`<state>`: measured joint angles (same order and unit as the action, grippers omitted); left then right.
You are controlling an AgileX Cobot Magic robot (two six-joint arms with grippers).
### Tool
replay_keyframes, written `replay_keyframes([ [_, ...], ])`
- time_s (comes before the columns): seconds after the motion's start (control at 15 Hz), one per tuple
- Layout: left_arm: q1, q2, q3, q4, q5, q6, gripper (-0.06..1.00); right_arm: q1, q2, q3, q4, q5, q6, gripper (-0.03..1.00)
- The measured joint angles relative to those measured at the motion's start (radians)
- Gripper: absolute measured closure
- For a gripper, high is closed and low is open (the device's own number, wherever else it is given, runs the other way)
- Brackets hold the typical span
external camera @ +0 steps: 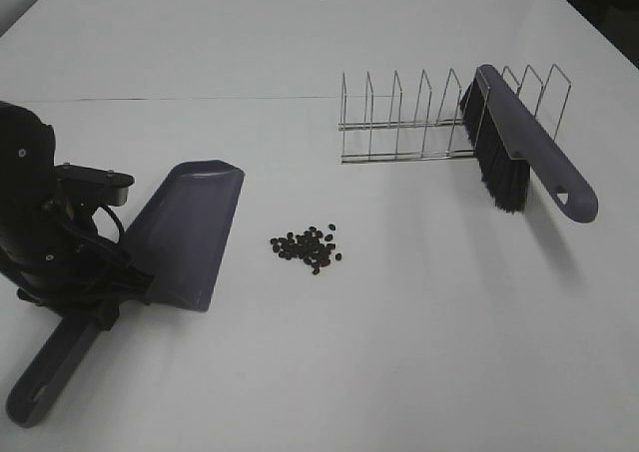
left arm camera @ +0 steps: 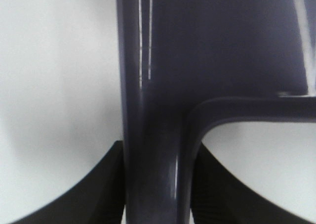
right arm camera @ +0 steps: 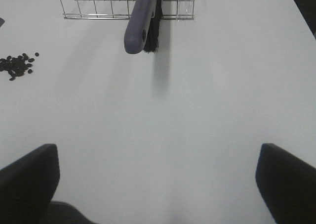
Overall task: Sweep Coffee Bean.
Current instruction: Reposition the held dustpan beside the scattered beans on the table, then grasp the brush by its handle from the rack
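The coffee beans point(external camera: 308, 247) lie in a small dark pile on the white table; they also show in the right wrist view point(right arm camera: 17, 66). The grey dustpan point(external camera: 190, 234) sits just left of the pile, with its long edge facing the beans and its handle running to the front left. My left gripper point(external camera: 108, 294) is shut on the handle where it joins the pan point(left arm camera: 158, 61), and the handle fills the gap in the left wrist view point(left arm camera: 158, 184). My right gripper point(right arm camera: 158, 179) is open and empty, out of the high view, well short of the brush point(right arm camera: 140, 21).
The grey brush point(external camera: 519, 143) with black bristles leans in a wire rack point(external camera: 399, 123) at the back right, its handle pointing to the front right. The rack also shows in the right wrist view point(right arm camera: 98, 6). The white table point(external camera: 419, 332) fills the view.
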<state>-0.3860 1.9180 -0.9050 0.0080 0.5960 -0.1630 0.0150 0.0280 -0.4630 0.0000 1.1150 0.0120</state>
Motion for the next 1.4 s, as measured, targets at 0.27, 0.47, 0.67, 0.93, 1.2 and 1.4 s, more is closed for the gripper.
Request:
replay_keyframes([
  [0.27,0.000,0.001,0.000,-0.008,0.002,0.003,0.63,0.000,0.279,-0.108,0.009,0.000,0.001,-0.01],
  [0.47,0.000,0.001,0.000,-0.008,0.002,0.003,0.63,0.000,0.607,-0.228,0.034,-0.003,0.000,-0.01],
  [0.67,0.000,0.001,0.000,-0.008,0.002,0.006,0.63,0.000,0.937,-0.410,0.082,-0.005,0.000,-0.01],
  [0.93,0.000,0.001,0.000,-0.008,0.015,0.014,0.63,0.000,1.410,-0.749,0.090,0.010,-0.030,-0.01],
  [1.2,0.000,0.001,-0.001,-0.015,0.018,0.015,0.63,0.000,1.777,-1.069,0.095,0.072,-0.072,-0.01],
  [1.4,0.000,0.001,-0.001,-0.019,0.019,0.015,0.63,0.000,1.992,-1.255,0.103,0.101,-0.077,-0.01],
])
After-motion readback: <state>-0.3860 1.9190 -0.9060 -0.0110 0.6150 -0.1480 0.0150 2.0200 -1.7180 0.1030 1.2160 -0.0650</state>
